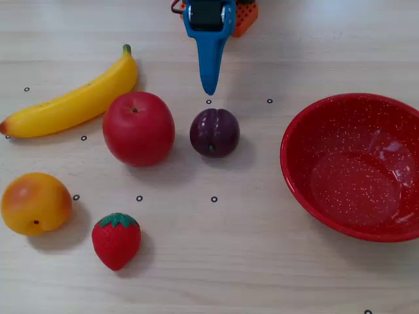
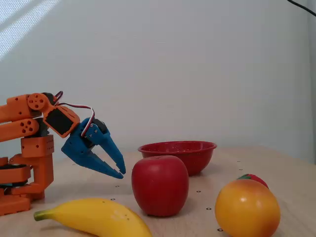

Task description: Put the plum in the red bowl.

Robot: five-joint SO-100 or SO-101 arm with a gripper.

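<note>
Strawberry (image 1: pixel 116 240) x1 nearest, 1 plum (image 1: pixel 215 132), 1 red bowl (image 1: pixel 294 170); end effector (image 2: pixel 121 172) empty, slightly parted.

Both fixed views are bright and evenly lit. Soft, faint shadows sit just beside each fruit on the desk (image 1: pixel 262 261). White glare streaks the inside of the red bowl (image 1: pixel 383 147). Nearest the side camera, the banana (image 2: pixel 98 217) looks slightly soft.

The pale wooden table (image 1: pixel 262 275) carries banana (image 1: pixel 72 101), apple (image 1: pixel 138 127), plum (image 1: pixel 215 132), orange (image 1: pixel 35 203), strawberry (image 1: pixel 116 240) and red bowl (image 1: pixel 308 131).
</note>
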